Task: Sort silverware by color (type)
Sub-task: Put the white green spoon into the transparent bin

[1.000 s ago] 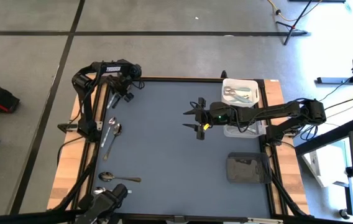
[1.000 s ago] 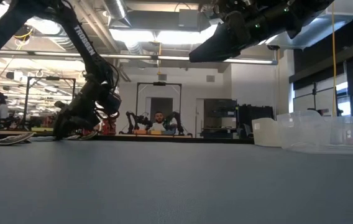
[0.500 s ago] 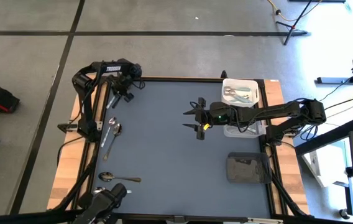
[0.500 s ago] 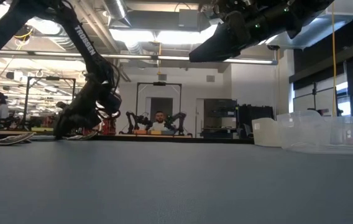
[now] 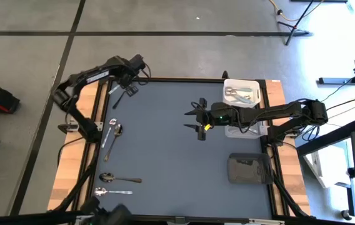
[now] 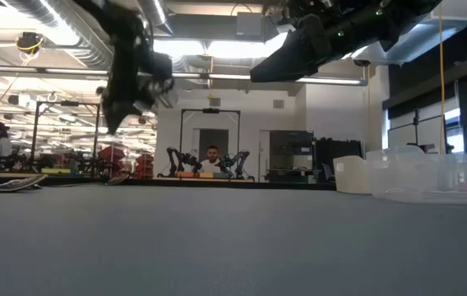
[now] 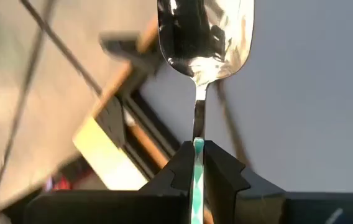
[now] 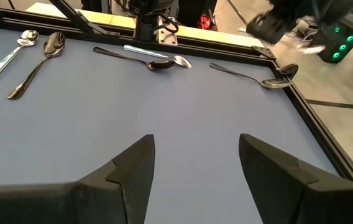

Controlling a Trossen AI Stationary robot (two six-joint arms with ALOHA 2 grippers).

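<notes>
My left gripper (image 5: 129,84) is up over the table's far left corner, shut on a spoon (image 7: 204,31) with a shiny bowl and a teal handle. It shows blurred in the low view (image 6: 131,74). My right gripper (image 5: 197,120) hangs open above the middle of the table, touching nothing. A dark spoon (image 8: 257,78) lies flat near the far left corner. Two spoons (image 5: 113,132) lie together at the left edge. A dark spoon (image 5: 120,179) and a teal-handled one (image 5: 112,192) lie near the near left corner. My left gripper (image 7: 197,149) pinches the spoon's teal handle (image 7: 197,155) between its two fingers. The spoon runs on in line with the fingers, its neck and shiny bowl (image 7: 204,37) sticking out past the fingertips. It is lifted clear of the table.
A white bin (image 5: 241,92) holding silverware sits at the far right. A clear bin (image 5: 243,128) lies under my right arm, and a dark bin (image 5: 249,167) is nearer. The grey mat (image 5: 165,156) between the spoons and the bins is bare. A person (image 6: 210,156) sits far behind the table.
My left gripper has risen from table height at the far left corner to well above it, shifting slightly toward the far edge. My right arm has kept still.
</notes>
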